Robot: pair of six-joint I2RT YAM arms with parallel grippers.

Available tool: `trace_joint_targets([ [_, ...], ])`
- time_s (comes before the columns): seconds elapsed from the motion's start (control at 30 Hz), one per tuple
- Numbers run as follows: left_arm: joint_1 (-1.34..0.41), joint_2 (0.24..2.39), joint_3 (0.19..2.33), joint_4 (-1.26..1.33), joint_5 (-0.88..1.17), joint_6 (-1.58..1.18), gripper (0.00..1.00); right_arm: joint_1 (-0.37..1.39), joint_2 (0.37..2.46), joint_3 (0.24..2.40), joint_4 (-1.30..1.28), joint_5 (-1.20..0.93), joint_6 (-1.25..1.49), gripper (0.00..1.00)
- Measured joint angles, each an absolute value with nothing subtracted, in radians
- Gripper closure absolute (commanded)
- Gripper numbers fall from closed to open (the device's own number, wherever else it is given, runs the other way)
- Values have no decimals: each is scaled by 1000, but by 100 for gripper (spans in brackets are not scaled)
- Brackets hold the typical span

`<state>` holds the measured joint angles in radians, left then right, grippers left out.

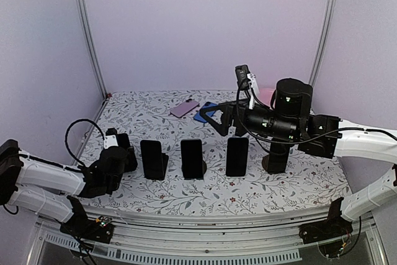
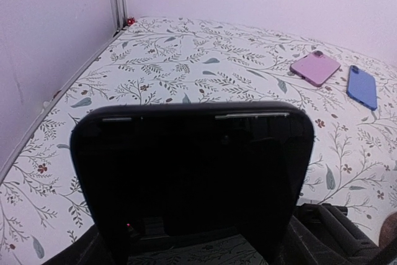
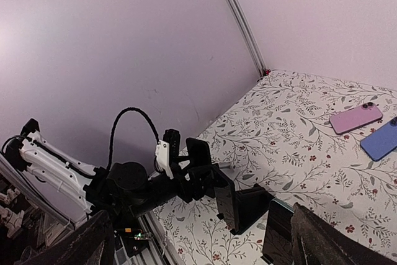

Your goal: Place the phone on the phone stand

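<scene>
– Black phone (image 2: 192,178): where does it sit, and how much room is around it?

– Near the left edge of the bench (image 1: 142,113), upright, with its screen toward the left wrist camera. The left wall (image 2: 43,29) is close on that side. Behind it, bare floral cloth runs toward the far edge, where a pink phone (image 2: 315,67) and a blue phone (image 2: 362,86) lie flat, near each other but not touching. Toward the right edge stand three upright black phones (image 1: 192,156) in a row, the nearest just beside it.

– What can't you make out?

– Its lower edge is cut off in the left wrist view, and its body hides the fingers of the left end effector (image 1: 121,152). The nearest neighbour leans on a black phone stand (image 3: 251,206). Whether one sits under this phone is hidden. A dark column (image 1: 276,156) below the right arm is unclear.

– And the end effectors?

– The phone stands right at the tip of the left one, but I cannot tell whether its jaws clamp it. The right end effector (image 1: 214,119) hangs high above the bench, fingers spread wide with nothing between them, well apart from the phone.
</scene>
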<state>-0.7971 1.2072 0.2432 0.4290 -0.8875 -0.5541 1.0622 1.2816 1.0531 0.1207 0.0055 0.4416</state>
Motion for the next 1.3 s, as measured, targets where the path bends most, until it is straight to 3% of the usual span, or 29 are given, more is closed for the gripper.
trace_joint_targets([
  [0.77,-835,1264,243,435,-958,-571,56,1062,1266,1034,130,-10,455,1],
  [1.07,-840,1198,195,557,-965,-493,55,1062,1266,1034,139,-12,456,1],
  [1.3,-853,1283,174,683,-994,-458,55,1062,1266,1034,143,-17,456,1],
])
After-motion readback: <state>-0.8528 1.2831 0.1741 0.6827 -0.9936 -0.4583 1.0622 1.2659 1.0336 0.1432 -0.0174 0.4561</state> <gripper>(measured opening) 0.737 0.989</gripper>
